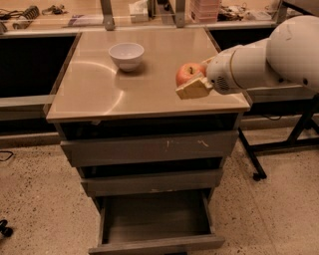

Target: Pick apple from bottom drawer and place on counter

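Observation:
The red apple (187, 73) with yellowish patches is held in my gripper (193, 79), whose tan fingers (193, 88) are shut on it. The gripper reaches in from the right on a white arm (259, 62) and holds the apple just above the right part of the beige counter (99, 89). The bottom drawer (154, 219) is pulled open below, and its dark interior shows nothing inside.
A white bowl (126, 55) stands on the counter's back middle. Two taller grey drawers (149, 149) are shut above the open one. A cluttered bench (75, 15) runs behind. A black table leg with a caster (256, 174) stands at right on the speckled floor.

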`<state>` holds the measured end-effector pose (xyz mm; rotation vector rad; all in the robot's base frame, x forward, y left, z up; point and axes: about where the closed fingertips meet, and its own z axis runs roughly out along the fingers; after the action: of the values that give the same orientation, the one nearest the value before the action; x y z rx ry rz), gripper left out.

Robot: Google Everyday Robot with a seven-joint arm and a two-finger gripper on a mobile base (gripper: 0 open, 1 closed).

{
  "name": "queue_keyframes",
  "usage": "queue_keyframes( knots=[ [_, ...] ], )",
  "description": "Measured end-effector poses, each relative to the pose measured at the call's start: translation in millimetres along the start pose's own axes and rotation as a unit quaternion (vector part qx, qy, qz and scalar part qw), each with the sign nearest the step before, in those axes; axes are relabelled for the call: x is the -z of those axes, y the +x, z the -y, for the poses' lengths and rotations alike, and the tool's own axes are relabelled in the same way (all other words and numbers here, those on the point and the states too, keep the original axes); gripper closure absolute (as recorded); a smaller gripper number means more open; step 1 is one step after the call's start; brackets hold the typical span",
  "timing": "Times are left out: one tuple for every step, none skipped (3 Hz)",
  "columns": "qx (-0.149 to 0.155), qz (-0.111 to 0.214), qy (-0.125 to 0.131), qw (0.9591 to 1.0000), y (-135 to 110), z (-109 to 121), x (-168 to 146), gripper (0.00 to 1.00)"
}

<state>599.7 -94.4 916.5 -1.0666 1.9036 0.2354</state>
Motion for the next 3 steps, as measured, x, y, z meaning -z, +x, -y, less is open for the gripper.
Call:
queue_keyframes(
  knots=[
    [-0.044,-0.008,0.052,0.9976,17,43,0,1.0],
    [-0.079,-0.002,0.076,0.9939,32,75,-4,1.0],
    [-0.108,0.012,0.076,0.9912,43,96,-15,1.0]
  ],
)
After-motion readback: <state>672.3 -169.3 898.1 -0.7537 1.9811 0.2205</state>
